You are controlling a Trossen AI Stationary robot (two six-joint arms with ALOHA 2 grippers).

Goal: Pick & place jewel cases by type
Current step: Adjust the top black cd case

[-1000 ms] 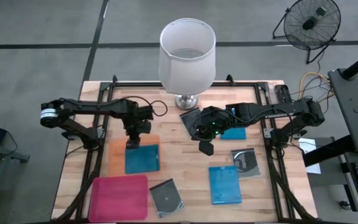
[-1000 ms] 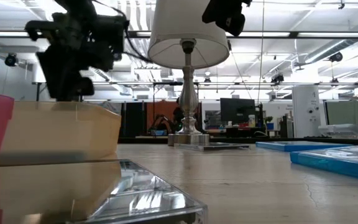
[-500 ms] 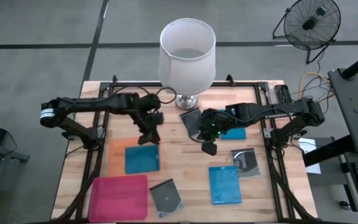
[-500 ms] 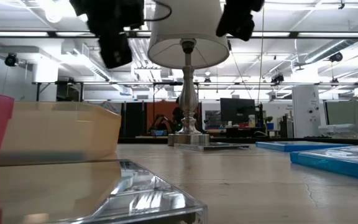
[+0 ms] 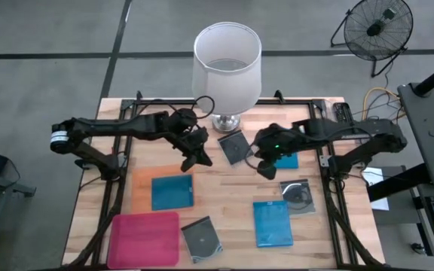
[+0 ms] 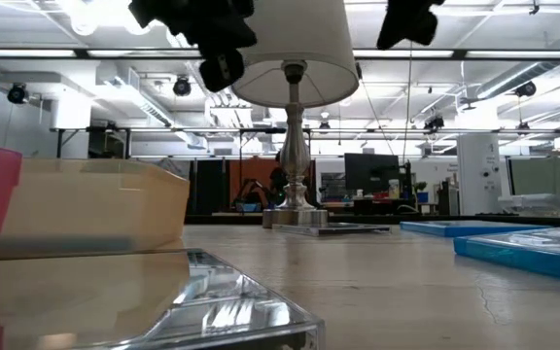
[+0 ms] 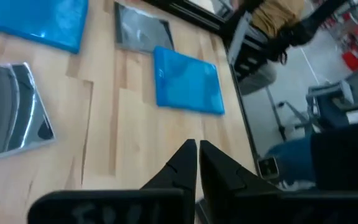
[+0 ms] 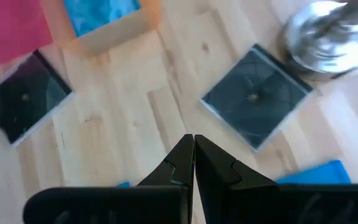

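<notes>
Jewel cases lie spread over the wooden table (image 5: 224, 188), six in all. One blue case (image 5: 172, 191) sits inside the orange tray (image 5: 139, 188) on the table's left side. A second blue case (image 5: 271, 223) lies flat near the front right, and a third blue case (image 5: 286, 160) lies farther back on the right, partly hidden under the right arm. Of the dark transparent cases, one (image 5: 203, 239) rests at the front just beside the magenta-pink tray (image 5: 145, 239), one (image 5: 233, 147) lies near the base of the lamp (image 5: 227, 68) at the back centre, and one (image 5: 299, 196) sits on the right, just beside the front blue case; a round disc shows through it. No readable writing, brand or label on any case, tray or arm. Left gripper (image 5: 197, 157) hangs above bare wood between the orange tray and the lamp-side dark case, fingers pressed together on nothing, as the left wrist view confirms (image 7: 196, 163). Right gripper (image 5: 264, 168) hovers just right of the lamp-side dark case, fingers together as well (image 8: 192, 158), holding nothing. Both grippers sit high above the table in the low view.
</notes>
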